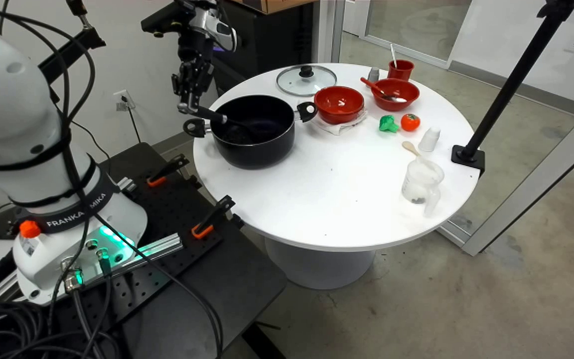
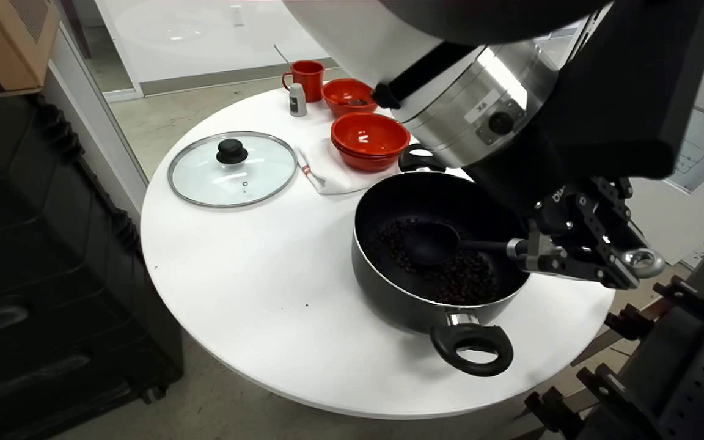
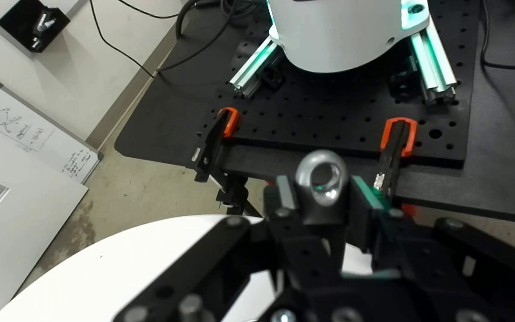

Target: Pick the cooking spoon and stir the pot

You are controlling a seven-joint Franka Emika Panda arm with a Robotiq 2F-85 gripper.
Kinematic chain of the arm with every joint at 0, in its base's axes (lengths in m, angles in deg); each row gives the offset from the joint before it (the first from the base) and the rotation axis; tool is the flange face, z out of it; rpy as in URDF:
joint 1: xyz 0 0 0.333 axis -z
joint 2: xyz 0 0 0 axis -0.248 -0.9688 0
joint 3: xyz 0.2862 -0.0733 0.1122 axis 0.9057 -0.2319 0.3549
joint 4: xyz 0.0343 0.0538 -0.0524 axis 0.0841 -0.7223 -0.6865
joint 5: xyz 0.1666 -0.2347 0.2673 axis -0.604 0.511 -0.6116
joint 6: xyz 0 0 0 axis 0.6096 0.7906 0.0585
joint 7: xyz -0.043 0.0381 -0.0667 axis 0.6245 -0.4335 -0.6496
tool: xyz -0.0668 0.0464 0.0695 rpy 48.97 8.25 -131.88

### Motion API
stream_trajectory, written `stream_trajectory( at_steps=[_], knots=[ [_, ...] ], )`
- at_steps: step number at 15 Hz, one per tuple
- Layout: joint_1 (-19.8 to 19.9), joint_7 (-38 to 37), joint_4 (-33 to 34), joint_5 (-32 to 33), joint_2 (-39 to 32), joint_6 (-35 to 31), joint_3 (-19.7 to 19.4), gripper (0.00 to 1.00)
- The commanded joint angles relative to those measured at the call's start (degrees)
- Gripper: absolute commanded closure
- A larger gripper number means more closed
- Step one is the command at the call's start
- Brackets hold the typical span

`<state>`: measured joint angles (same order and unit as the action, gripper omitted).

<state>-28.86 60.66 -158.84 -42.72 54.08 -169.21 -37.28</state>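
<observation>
In both exterior views the wide black pot (image 1: 254, 155) sits on the round white table, close to the robot's side. Dark bean-like pieces (image 2: 465, 284) cover part of its floor. The black cooking spoon (image 2: 430, 243) reaches over the rim, its oval head down among those pieces. My gripper (image 2: 541, 253) stands at the pot's rim, shut on the spoon's handle. The wrist view has the ringed metal end of the handle (image 3: 322, 214) standing up between the two pads of my gripper (image 3: 326, 192). Neither the pot nor the spoon's head shows there.
A glass lid (image 2: 233, 174) lies beside the pot. Red bowls (image 1: 339, 107) on a cloth (image 2: 330, 174) stand just past one pot handle (image 1: 307, 111). Farther off are a tomato (image 1: 410, 122), a green piece (image 1: 388, 123), a clear jug (image 1: 419, 182) and a clamped black pole (image 1: 496, 104).
</observation>
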Motion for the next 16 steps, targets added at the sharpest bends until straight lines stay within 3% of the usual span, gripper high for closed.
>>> stream_trajectory(
  at_steps=[1,7,16],
  knots=[
    [-1.7,-0.3,1.1,0.2,-0.6,0.4,1.1,0.92],
    [-2.3,0.2,0.2,-1.1,0.8,1.3,1.6,0.92],
    [0.2,0.9,-4.3,-1.6,3.9,0.4,0.1,0.92]
  ],
)
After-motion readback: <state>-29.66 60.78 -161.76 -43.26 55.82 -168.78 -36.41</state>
